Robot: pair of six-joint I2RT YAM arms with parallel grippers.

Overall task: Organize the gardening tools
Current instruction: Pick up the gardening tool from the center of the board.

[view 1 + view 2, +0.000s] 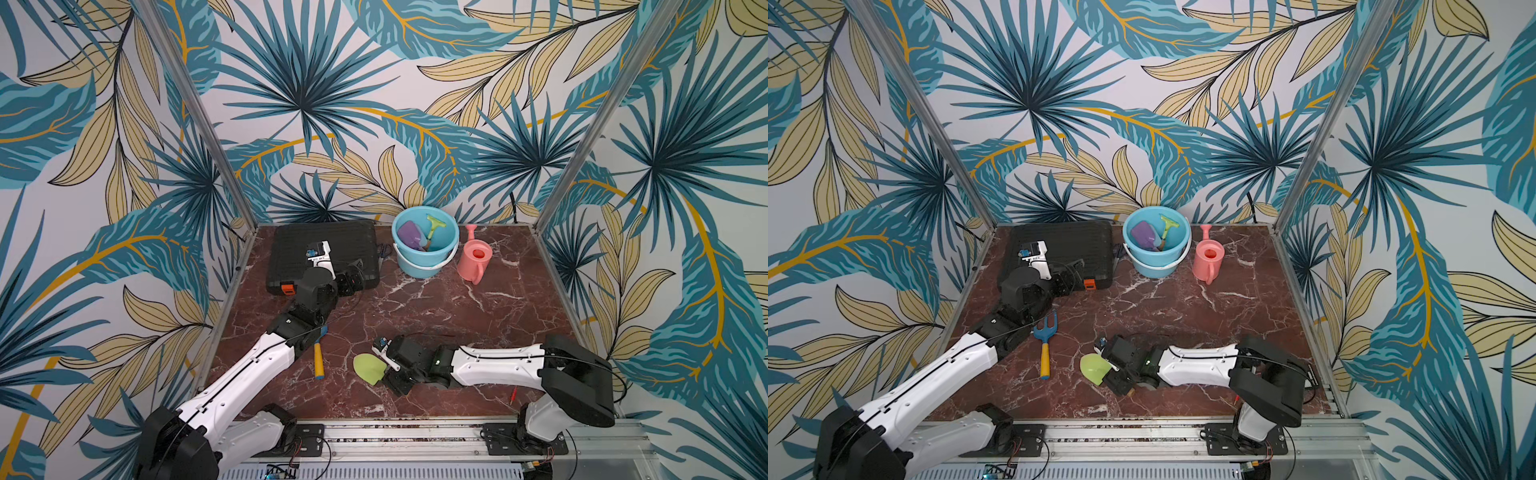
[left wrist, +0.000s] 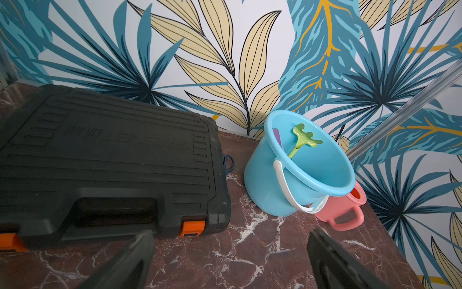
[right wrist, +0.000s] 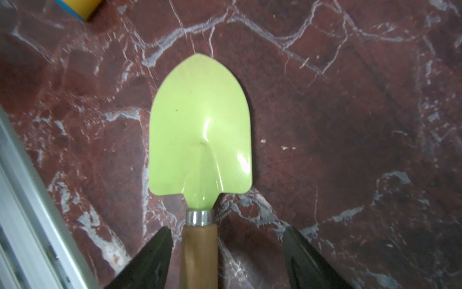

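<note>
Fingers (image 3: pixel 152 257) of the right gripper (image 3: pixel 227 232) stand spread either side of the wooden handle of the light green pointed shovel (image 3: pixel 200 130) lying flat on the red marble table (image 3: pixel 350 112), not pinching it, while the left gripper (image 2: pixel 231 232) gapes empty near the black ribbed plastic case (image 2: pixel 100 162).

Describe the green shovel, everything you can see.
The green shovel lies flat on the marble table, toward the front. Glossy pale-green pointed blade, painted metal by the look, creased at the neck; silver collar; brown wooden-looking handle. The right gripper straddles the handle, jaws open: one finger close beside it, the other clearly apart. Nothing else touches it; the blue fork lies apart.
</note>
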